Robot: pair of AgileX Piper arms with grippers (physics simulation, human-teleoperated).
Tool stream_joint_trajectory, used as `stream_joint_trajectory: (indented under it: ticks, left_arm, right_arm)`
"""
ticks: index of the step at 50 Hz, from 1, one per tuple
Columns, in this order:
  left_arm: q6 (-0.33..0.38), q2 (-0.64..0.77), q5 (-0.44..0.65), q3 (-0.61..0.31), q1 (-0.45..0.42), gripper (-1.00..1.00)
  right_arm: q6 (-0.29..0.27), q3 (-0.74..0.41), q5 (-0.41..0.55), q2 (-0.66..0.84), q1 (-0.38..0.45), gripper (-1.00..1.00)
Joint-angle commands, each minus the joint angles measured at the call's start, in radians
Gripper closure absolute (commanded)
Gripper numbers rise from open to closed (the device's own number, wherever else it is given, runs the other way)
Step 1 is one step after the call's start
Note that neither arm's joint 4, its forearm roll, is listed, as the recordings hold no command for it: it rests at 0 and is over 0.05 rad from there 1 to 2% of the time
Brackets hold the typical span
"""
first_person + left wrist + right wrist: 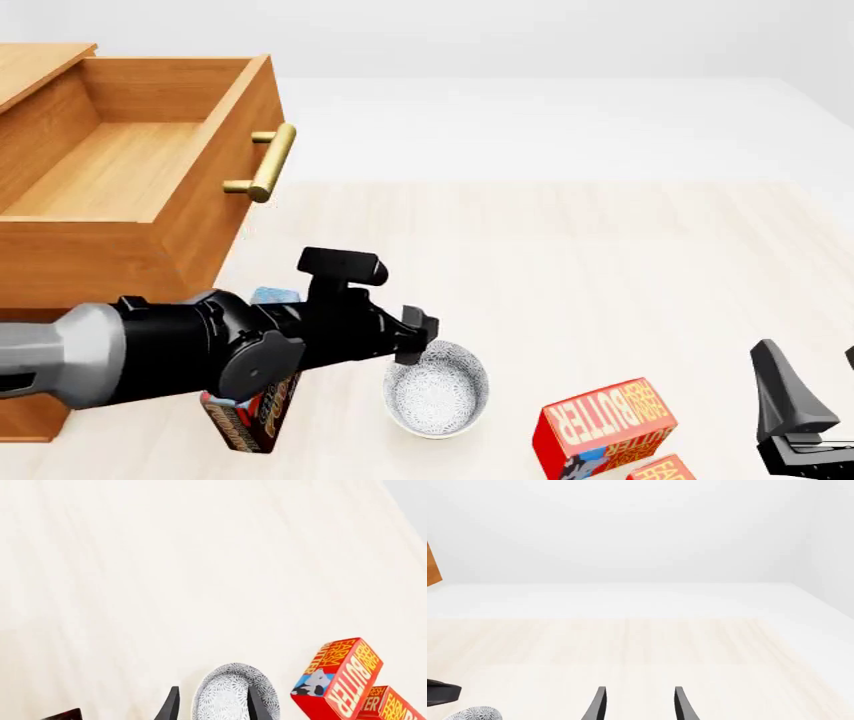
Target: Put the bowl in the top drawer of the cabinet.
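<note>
The bowl (437, 400), white with a fine blue-grey pattern, sits on the table near the front edge and also shows as the bowl (227, 692) in the left wrist view. My left gripper (213, 706) is open and is still above its rim. From the front, the left gripper (427, 345) hangs over the bowl's far-left rim. The top drawer (220, 200) of the cabinet (40, 65) stands pulled out at the back left, with nothing inside. My right gripper (639, 705) is open and holds nothing, low at the right.
Two red butter boxes (603, 425) lie right of the bowl, between it and the right gripper (801, 400). A dark red box (247, 420) stands under my left arm, with a blue item (274, 295) behind it. The drawer's brass handle (267, 165) juts toward the table's middle.
</note>
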Motion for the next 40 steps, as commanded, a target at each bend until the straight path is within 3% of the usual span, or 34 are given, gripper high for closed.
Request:
stream_joint_trajectory:
  ticks: [1, 40]
  left_arm:
    - [-0.014, 0.036, -0.02, 0.005, -0.008, -1.0]
    - [-0.052, 0.148, -0.082, 0.017, 0.002, -1.0]
  right_arm:
    - [0.0, 0.0, 0.0, 0.0, 0.001, -1.0]
    - [0.0, 0.0, 0.0, 0.0, 0.0, -1.0]
